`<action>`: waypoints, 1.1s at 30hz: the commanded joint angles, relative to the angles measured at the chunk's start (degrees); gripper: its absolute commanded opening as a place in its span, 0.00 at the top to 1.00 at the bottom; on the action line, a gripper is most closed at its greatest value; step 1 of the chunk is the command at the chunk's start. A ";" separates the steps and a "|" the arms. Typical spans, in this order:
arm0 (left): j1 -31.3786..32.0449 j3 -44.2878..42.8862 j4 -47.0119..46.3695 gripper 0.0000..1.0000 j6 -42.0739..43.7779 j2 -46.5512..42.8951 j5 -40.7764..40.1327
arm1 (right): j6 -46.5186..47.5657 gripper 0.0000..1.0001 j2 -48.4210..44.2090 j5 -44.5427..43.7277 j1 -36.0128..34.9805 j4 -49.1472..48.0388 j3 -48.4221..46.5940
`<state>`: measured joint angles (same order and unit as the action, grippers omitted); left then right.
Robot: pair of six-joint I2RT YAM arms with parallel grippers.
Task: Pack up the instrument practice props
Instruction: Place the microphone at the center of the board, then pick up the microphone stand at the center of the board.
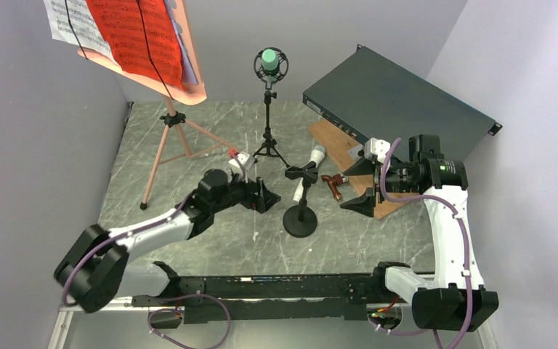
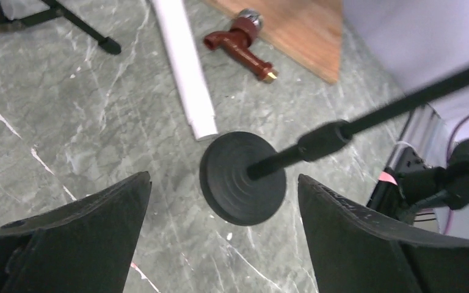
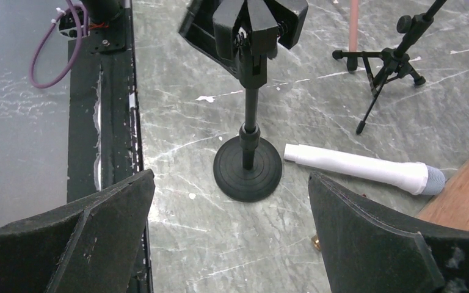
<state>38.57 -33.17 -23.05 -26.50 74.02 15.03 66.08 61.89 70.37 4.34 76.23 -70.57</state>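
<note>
The black microphone stand with the round base (image 3: 247,168) stands upright in the middle of the desk (image 1: 189,240), and the clip at its top is empty. The white microphone (image 3: 360,171) lies flat on the desk just beside that base, its grey head toward the wooden board (image 1: 328,137).

My left tool (image 2: 223,201) is open wide and holds nothing. Its fingers (image 2: 85,238) are low over the desk, near the stand on its left side, and do not touch it. My right tool (image 3: 231,183) is spread as wide as it goes, empty as well. It hangs over the near end of the board and faces the stand from the right.

At the back, the green microphone (image 1: 269,59) sits in its mount on the tripod stand (image 1: 269,134). At the far left, the pink music stand (image 1: 166,142) carries red (image 1: 134,33), white (image 1: 73,18) and lavender (image 1: 187,54) pages. The dark box (image 1: 399,102) lies behind the board.
</note>
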 commanded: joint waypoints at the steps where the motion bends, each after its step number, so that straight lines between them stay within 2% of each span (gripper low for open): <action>1: 0.02 6.78 -11.30 0.01 4.23 -8.58 4.35 | 5.91 0.00 -1.18 3.79 0.49 0.20 1.62; 6: 0.02 8.49 -15.75 0.01 8.43 -12.57 10.10 | 11.35 0.00 -1.76 5.22 1.00 2.76 4.11; 13: 0.38 3.29 -21.22 0.00 12.13 -7.13 20.62 | 10.90 0.00 -1.80 5.24 1.11 1.44 5.50; 16: 1.60 1.23 -23.35 0.00 15.80 -3.71 20.38 | 10.65 0.00 -1.90 5.15 1.20 1.24 5.83; 19: 2.99 0.95 -30.24 0.00 19.84 1.28 18.77 | 10.73 0.00 -1.95 5.13 1.23 1.04 5.96; 21: 3.55 -0.07 -35.32 0.01 20.13 4.96 18.27 | 10.80 0.00 -1.88 5.17 1.29 1.10 5.91; 24: 4.62 -3.06 -38.03 0.02 20.38 9.29 17.79 | 10.90 0.00 -1.95 5.13 1.29 1.12 5.94; 33: 7.40 -6.72 -41.25 0.19 16.89 15.41 19.90 | 11.02 0.00 -1.78 5.06 1.29 1.12 6.12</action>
<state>44.77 -37.71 -58.13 -8.47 88.01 32.62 74.61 60.77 72.64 5.43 78.04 -64.77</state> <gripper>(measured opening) 0.848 0.994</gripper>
